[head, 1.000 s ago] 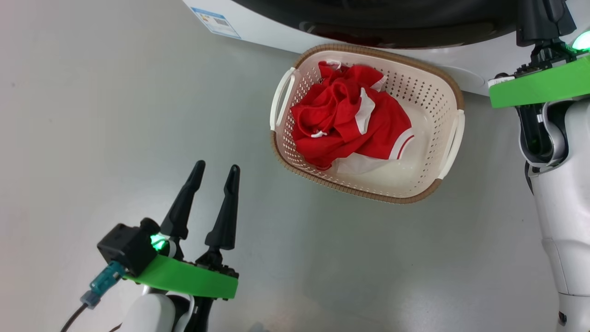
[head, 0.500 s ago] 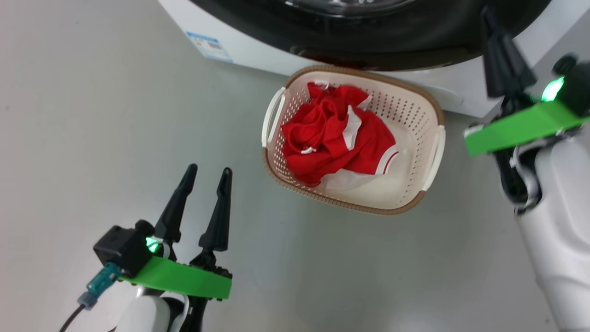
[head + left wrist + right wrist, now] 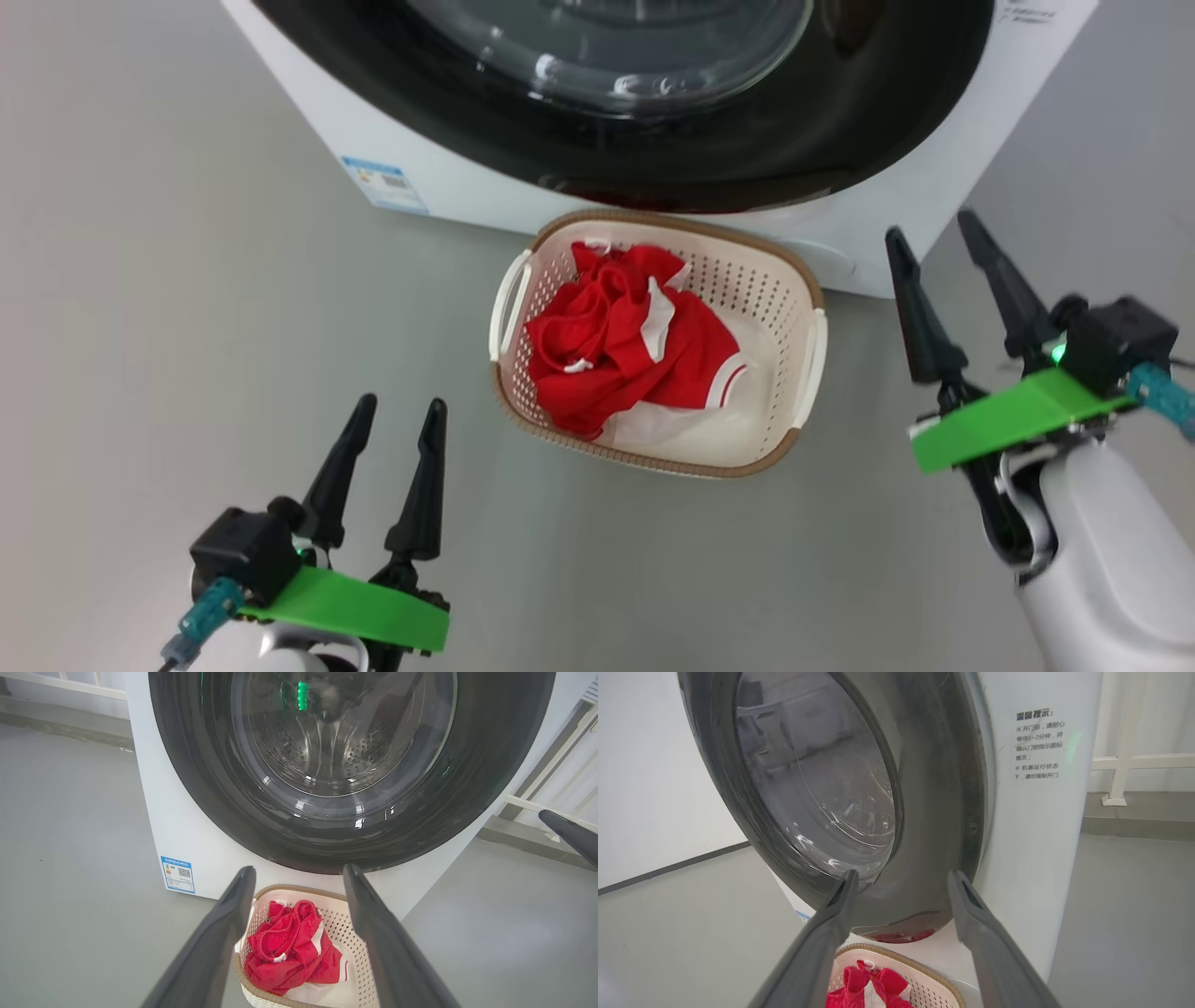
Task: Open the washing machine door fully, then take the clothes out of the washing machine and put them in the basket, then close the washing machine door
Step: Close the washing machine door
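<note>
The washing machine [image 3: 457, 187] stands at the top of the head view, and its door [image 3: 709, 149] lies flat against the front, black rim and glass window facing me. Just before it on the floor sits the basket [image 3: 775, 299] with the red and white clothes [image 3: 616, 364] bunched inside. My left gripper [image 3: 400, 403] is open at the lower left, well short of the basket. At the right, beside the machine's corner, my right gripper [image 3: 929, 226] is open and holds nothing. The left wrist view looks over the clothes [image 3: 285, 952] at the door [image 3: 490, 765].
Grey floor [image 3: 187, 327] spreads all around the basket. A small blue label [image 3: 385, 184] marks the machine's lower left front. Printed text [image 3: 1036, 742] sits on its right front. A white railing [image 3: 1120, 765] stands behind the machine to the right.
The head camera has pulled back and tilted up, so more of the machine shows. My right arm has come away from the door and down to the lower right, fingers apart. The left gripper keeps its pose.
</note>
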Controlling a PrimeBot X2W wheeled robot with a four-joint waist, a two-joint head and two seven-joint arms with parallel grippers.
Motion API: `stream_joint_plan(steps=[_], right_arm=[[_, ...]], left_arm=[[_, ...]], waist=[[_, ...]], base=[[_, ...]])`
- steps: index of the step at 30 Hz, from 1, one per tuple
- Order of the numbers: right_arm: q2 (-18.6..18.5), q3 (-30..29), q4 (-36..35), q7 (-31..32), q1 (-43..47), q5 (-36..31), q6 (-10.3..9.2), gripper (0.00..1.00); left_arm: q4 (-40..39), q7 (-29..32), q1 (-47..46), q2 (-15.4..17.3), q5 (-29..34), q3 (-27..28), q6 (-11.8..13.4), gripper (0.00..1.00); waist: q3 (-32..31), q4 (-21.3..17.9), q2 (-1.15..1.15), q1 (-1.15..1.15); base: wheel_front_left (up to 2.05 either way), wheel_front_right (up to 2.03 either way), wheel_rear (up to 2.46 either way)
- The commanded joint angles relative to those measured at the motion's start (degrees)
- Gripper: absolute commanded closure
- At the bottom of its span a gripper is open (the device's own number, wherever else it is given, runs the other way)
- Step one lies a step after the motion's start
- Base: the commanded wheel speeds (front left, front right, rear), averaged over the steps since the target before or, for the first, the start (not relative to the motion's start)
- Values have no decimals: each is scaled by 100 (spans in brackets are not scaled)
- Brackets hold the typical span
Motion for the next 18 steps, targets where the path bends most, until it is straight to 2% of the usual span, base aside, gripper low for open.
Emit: stream_joint_plan(steps=[1, 10, 18], right_arm=[[54, 96, -175, -31, 194, 34, -5, 0], [164, -148, -450, -31, 1306, 24, -5, 0], [277, -367, -590, -31, 1924, 16, -5, 0]], left_arm=[[-99, -28, 86, 103, 79, 219, -31, 0], [-76, -28, 428, 103, 291, 404, -31, 0], [-66, -28, 682, 118, 420, 505, -31, 0]], waist=[[-250, -192, 0, 0], [-721, -505, 0, 0], [-1059, -803, 0, 0]], base=[[0, 0, 0], [0, 0, 0], [0, 0, 0]])
